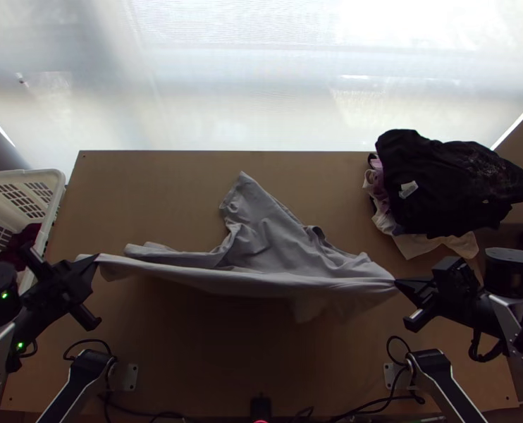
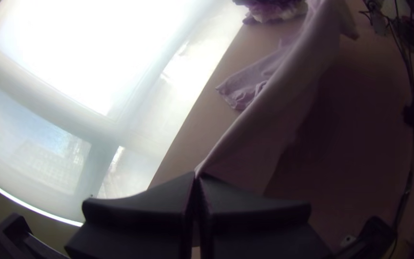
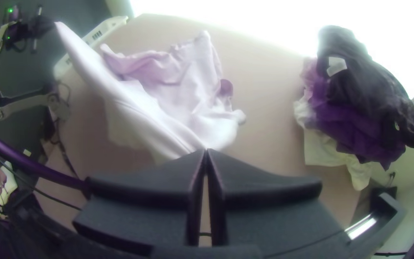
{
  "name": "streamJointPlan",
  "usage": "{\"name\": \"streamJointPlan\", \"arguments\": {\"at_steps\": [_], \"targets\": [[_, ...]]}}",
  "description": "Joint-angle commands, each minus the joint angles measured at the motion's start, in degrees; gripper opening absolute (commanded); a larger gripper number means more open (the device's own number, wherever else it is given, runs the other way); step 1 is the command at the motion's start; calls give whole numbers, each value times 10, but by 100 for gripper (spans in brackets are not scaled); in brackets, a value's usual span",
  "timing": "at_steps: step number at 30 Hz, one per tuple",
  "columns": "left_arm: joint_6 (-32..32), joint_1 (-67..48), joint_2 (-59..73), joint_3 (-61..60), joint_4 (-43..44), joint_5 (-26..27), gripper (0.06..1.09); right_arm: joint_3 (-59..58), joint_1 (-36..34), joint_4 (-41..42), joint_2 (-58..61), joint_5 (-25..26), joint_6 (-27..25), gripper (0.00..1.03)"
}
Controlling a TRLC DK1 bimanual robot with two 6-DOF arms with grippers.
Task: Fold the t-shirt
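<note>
One t-shirt (image 1: pixel 268 243), two pincers (image 1: pixel 397 283), one basket (image 1: pixel 58 185), one table (image 1: pixel 149 190), one clothes pile (image 1: pixel 448 176)

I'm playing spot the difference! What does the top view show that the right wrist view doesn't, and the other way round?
Top view: dark red cloth inside the white basket, and a tiny red light by the table's near edge.

Right wrist view: a pale jumble past the table's edge.

Both: the shirt, stretched between the left end effector and the right end effector, plus the basket and the clothes pile with black cloth on top.
</note>
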Motion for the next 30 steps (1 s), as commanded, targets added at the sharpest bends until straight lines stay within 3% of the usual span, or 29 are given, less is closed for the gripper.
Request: {"name": "streamJointPlan", "arguments": {"at_steps": [1,11,17,21,24,30], "targets": [[-80,7,-40,37,1,-2,10,44,-18,-24,-33,-49,14,3],[-154,42,31,195,121,-1,10,269,-39,2,-17,-67,48,3],[-260,15,47,264,123,63,10,300,-66,38,-29,-85,101,3],[-322,17,44,330,103,74,10,338,-96,45,-58,-84,144,3],[-355,28,38,357,108,76,10,362,-117,44,-73,-85,150,3],[-430,128,17,352,124,188,10,366,-152,66,-89,-106,170,3]]}}
